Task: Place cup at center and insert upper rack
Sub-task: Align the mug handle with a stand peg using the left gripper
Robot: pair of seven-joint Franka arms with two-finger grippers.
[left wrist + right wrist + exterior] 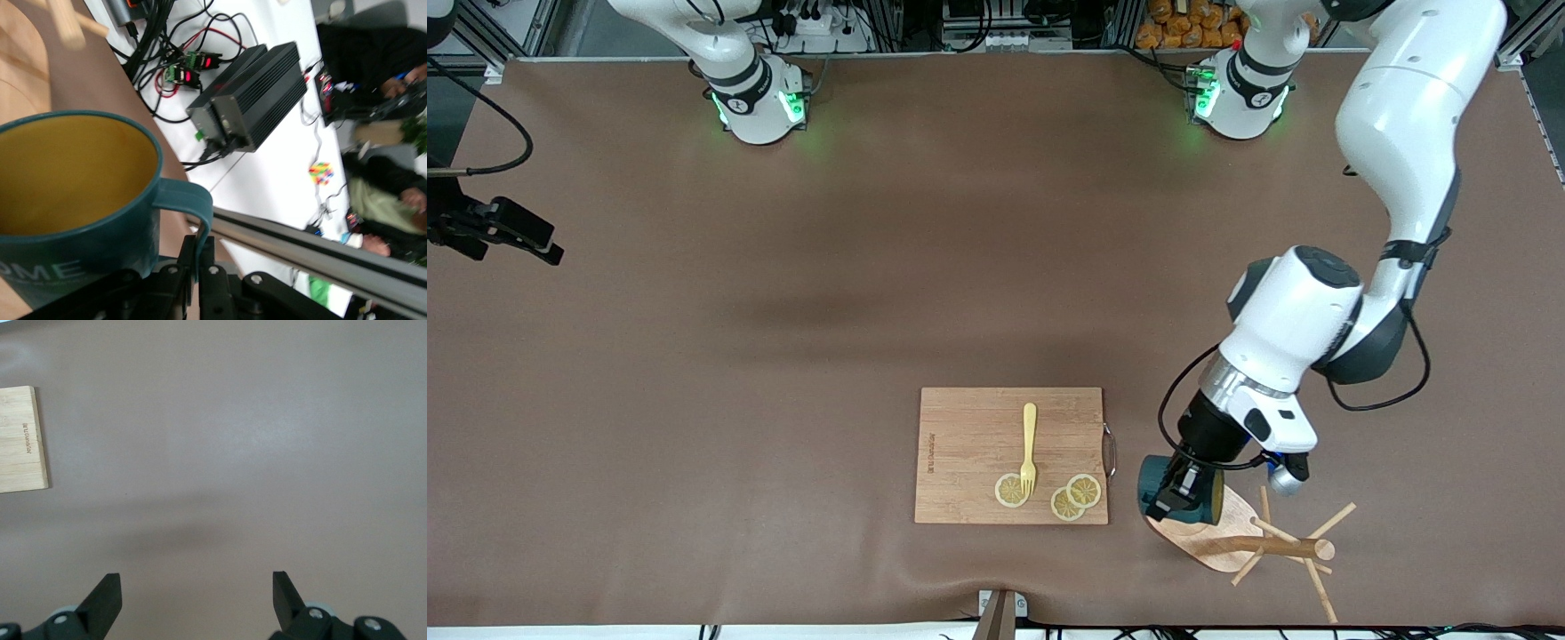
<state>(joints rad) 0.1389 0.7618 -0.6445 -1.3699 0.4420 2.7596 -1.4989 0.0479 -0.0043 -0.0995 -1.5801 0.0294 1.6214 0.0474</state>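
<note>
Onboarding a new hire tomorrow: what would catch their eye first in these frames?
First, the left hand holding the dark teal cup by its handle, over the oval base of the mug tree at the left arm's end of the table. The mug tree stands upright, its base flat on the mat. Beside it, a wooden cutting board carries a yellow fork and three lemon slices; the right hand waits open above bare mat.
</note>
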